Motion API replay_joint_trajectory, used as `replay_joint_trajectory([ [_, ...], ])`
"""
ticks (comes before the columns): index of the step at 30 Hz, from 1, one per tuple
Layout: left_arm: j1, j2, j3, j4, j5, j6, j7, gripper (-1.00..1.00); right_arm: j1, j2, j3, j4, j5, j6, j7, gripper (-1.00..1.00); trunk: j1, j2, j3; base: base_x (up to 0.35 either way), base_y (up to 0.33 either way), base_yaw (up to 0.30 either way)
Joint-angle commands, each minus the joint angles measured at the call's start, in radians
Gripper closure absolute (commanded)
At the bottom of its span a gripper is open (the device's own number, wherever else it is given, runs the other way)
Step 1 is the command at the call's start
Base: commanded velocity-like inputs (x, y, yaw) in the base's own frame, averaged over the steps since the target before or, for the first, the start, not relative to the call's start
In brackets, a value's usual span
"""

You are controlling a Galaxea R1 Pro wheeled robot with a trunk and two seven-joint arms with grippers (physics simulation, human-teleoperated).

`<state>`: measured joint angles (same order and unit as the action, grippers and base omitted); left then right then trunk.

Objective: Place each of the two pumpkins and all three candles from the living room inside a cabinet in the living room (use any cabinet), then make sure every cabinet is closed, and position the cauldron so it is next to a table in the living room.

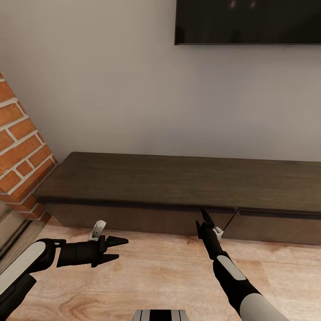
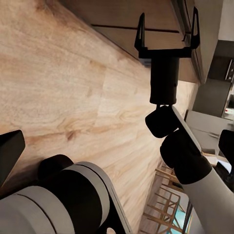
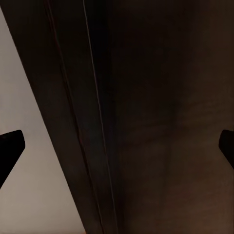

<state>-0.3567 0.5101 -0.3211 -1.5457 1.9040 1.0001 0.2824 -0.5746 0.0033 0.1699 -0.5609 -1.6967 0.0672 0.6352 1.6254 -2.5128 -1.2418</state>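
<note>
The long, low dark-brown cabinet point(image 1: 178, 183) stands against the wall, and its flat fronts point(image 1: 133, 218) look closed. My right gripper point(image 1: 204, 215) is open and reaches up to the top edge of a front, near the seam between two fronts. Its spread fingers point(image 2: 142, 34) show in the left wrist view, and the right wrist view looks closely at the dark cabinet front point(image 3: 161, 122). My left gripper point(image 1: 115, 248) hangs open and empty over the floor, left of the right one. The pumpkins, candles, cauldron and table are out of view.
A brick fireplace corner point(image 1: 20, 156) juts in at the left beside the cabinet's end. A dark TV point(image 1: 247, 22) hangs on the wall above. Light wood plank floor point(image 1: 156, 276) lies between me and the cabinet.
</note>
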Motion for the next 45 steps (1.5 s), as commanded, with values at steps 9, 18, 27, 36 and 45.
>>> replay_joint_trajectory([
  [9, -0.001, 0.001, -0.001, -0.001, 0.010, 0.000, 0.009, -1.00, -0.001, 0.000, 0.002, 0.001, -0.009, 0.006, 0.004, -1.00, 0.000, 0.000, -0.001, 0.020, 0.000, 0.000],
  [18, -0.001, 0.001, -0.001, -0.001, 0.010, 0.000, 0.009, -1.00, -0.001, 0.000, 0.002, 0.001, -0.009, 0.007, 0.004, -1.00, 0.000, 0.000, -0.001, 0.012, 0.000, 0.000],
  [27, -0.001, 0.001, 0.000, -0.001, 0.010, 0.000, 0.010, -1.00, -0.001, 0.000, 0.002, 0.001, -0.009, 0.008, 0.004, -1.00, 0.000, 0.000, -0.001, 0.034, 0.000, 0.000],
  [36, -0.001, 0.001, 0.000, -0.001, 0.010, 0.000, 0.009, -1.00, -0.001, 0.000, 0.002, 0.001, -0.009, 0.010, 0.004, -1.00, 0.000, 0.000, -0.001, 0.008, 0.000, 0.000],
  [45, -0.001, 0.001, 0.000, -0.001, 0.010, 0.000, 0.009, -1.00, -0.001, 0.000, 0.002, 0.001, -0.009, 0.011, 0.004, -1.00, 0.000, 0.000, -0.001, 0.047, 0.000, 0.000],
])
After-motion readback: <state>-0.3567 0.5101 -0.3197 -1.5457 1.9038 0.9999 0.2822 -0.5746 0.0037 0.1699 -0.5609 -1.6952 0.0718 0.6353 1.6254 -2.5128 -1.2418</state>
